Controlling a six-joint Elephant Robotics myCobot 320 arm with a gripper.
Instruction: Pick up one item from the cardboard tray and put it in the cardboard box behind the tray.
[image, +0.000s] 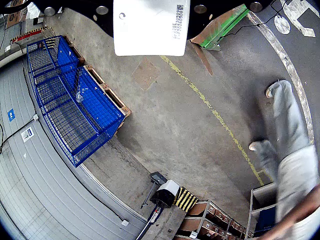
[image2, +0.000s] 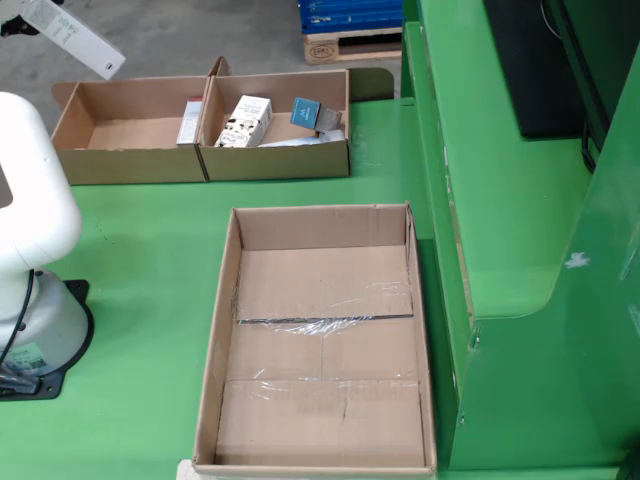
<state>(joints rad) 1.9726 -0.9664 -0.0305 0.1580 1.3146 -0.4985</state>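
Gripper (image: 150, 25): riding view shows a white carton (image: 151, 27) against its underside, presumably held; jaws hidden, so I cannot tell their opening. Fixed view: carton (image2: 70, 35) is top left, above the back box (image2: 130, 160). Tray (image2: 320, 225) looks empty. Risk: an off-centre release lands it on the box's wall.

fixed view: high, close, looking down on green table (image2: 150, 250) and cardboard tray (image2: 222, 330) | gripper-riding view: fisheye, aimed outward over concrete floor (image: 175, 115) | shared: blue cage (image: 75, 100), same pallet (image2: 350, 45)
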